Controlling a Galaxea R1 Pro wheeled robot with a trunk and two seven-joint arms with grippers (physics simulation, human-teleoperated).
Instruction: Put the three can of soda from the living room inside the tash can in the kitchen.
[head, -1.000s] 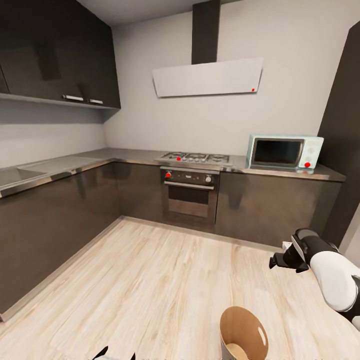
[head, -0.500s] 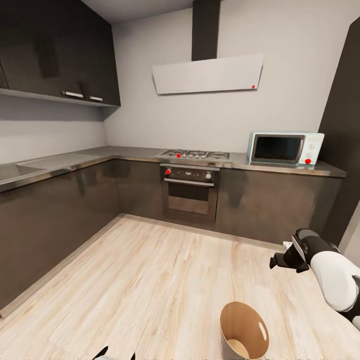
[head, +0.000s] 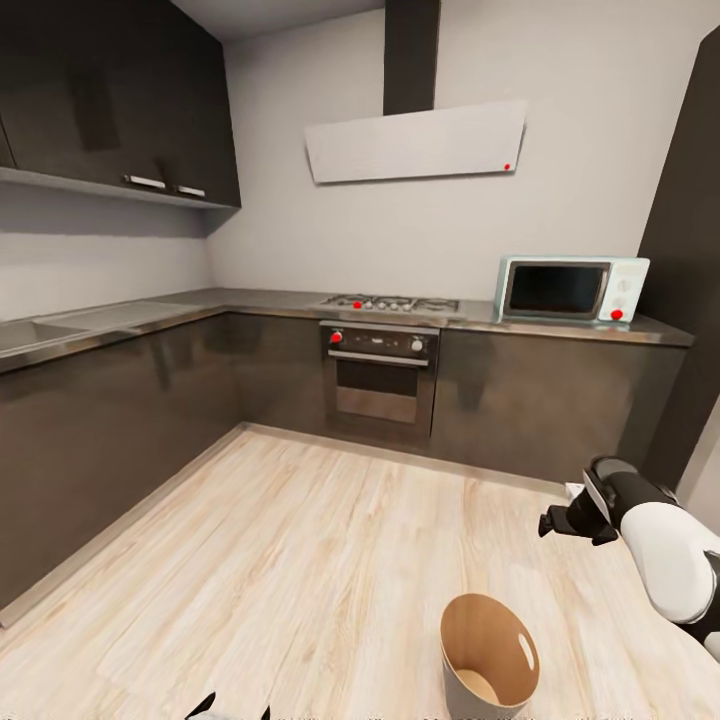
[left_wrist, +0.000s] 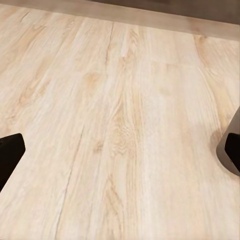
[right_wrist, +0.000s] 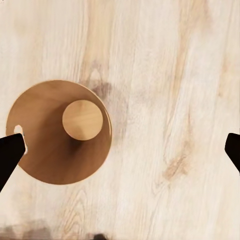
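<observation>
A: Location?
B: Kitchen. Dark grey cabinets (head: 120, 420) along two walls, built-in oven (head: 380, 385) under a gas hob (head: 392, 302), light-blue microwave (head: 568, 288) on the countertop (head: 560, 330), pale wood floor (head: 320, 560).

A: Position of the bin?
B: Standing upright on the floor near the lower edge of the head view (head: 488, 655). Pale grey outside, brown inside. Seen from straight above in the right wrist view (right_wrist: 59, 132): round rim, round bottom, nothing inside.

A: Right gripper?
B: Held above the floor, pointing down, jaws spread wide (right_wrist: 120, 150). Dark fingertips (right_wrist: 10, 150) at opposite edges of the wrist view, nothing between them. One fingertip overlapping the bin rim in that view. White forearm (head: 665, 550) at the right edge of the head view, beyond and to the right of the bin.

A: Left gripper?
B: Jaws wide apart (left_wrist: 120, 155), nothing gripped, bare floor planks between the fingertips (left_wrist: 10, 152). Two dark tips (head: 235, 710) just visible at the bottom edge of the head view.

A: Soda cans?
B: Cannot tell where.
</observation>
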